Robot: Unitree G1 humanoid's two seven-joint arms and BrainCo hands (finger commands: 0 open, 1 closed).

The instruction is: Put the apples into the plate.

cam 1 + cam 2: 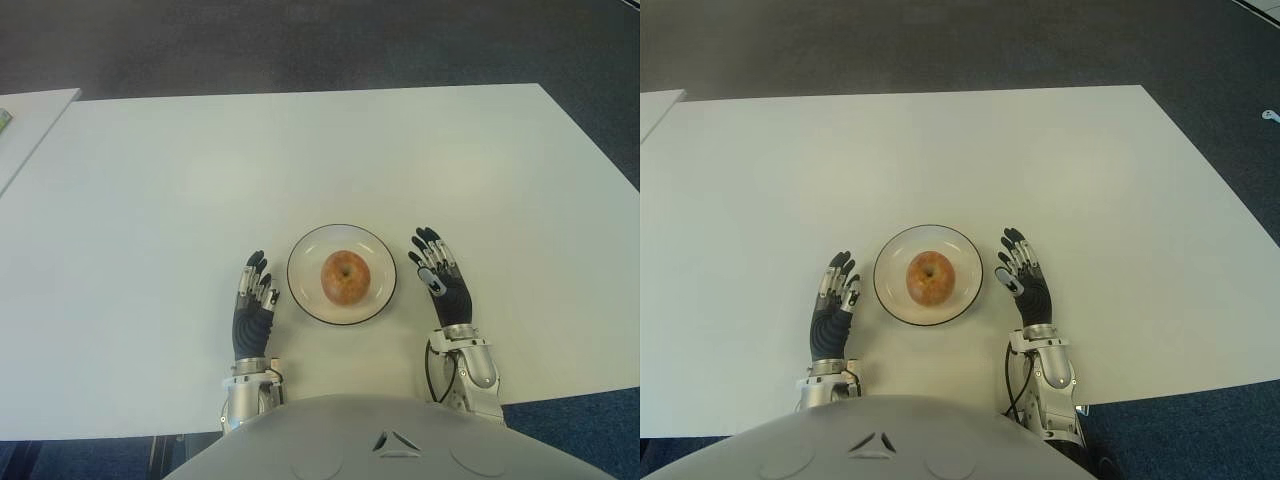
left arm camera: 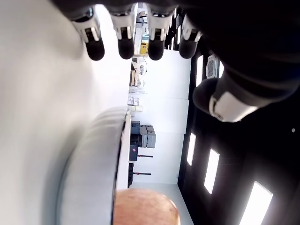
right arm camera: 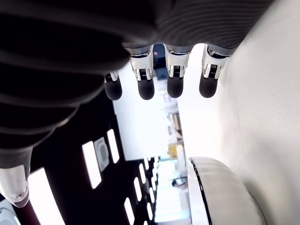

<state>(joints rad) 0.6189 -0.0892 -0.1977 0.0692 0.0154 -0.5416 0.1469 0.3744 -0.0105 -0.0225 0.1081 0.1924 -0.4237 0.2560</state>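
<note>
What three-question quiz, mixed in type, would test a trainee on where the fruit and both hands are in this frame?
1. True or false: the apple lies inside the plate.
2. Which hand holds the apple? A) left hand B) right hand C) neither
3. Fill in: the plate sits on the white ____.

Key: 1 true. 2 C; both hands are open, one on each side of the plate. 3 table.

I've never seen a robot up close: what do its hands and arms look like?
Both hands, left and right, have black ribbed palms and silver-jointed fingers with black rubbery tips. The wrists are silver metal, and a black cable loops beside the right wrist.
</note>
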